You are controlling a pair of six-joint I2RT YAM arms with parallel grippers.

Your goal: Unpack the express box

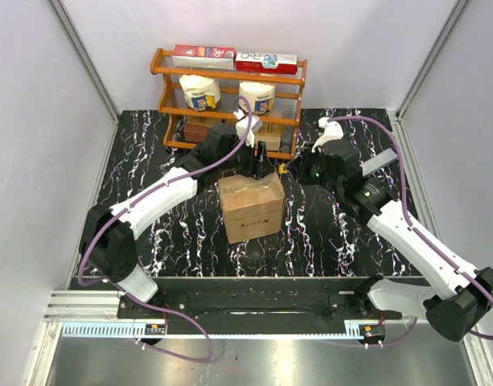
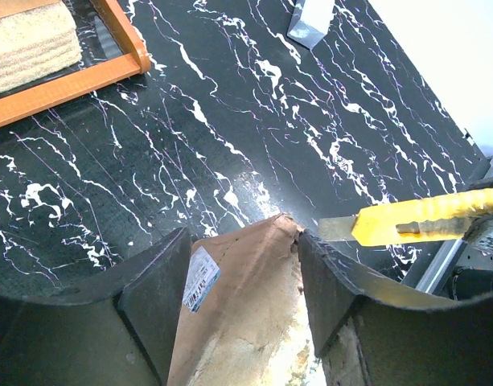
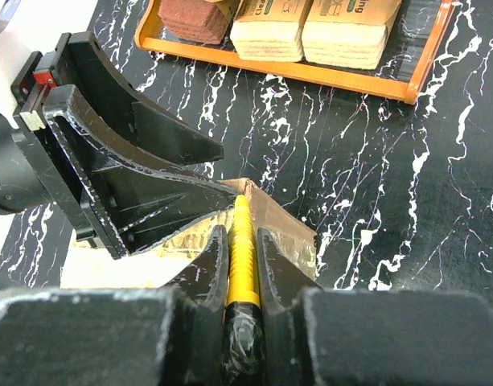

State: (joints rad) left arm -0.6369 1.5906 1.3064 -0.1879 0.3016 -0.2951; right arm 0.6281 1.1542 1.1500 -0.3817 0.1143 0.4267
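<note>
The express box, a brown carton with black lettering and taped seams, stands mid-table. My left gripper reaches over its far edge. In the left wrist view its fingers bracket a torn upper corner of the express box, open around the cardboard next to a white label. My right gripper is shut on a yellow utility knife. The knife's blade points at that same corner, just right of the left gripper. The box corner shows in both wrist views.
An orange wooden rack stands behind the box, with flat packets on top, two white tubs on the middle shelf and small brown cartons on the bottom shelf. A grey flat object lies on the black marbled table at the far right.
</note>
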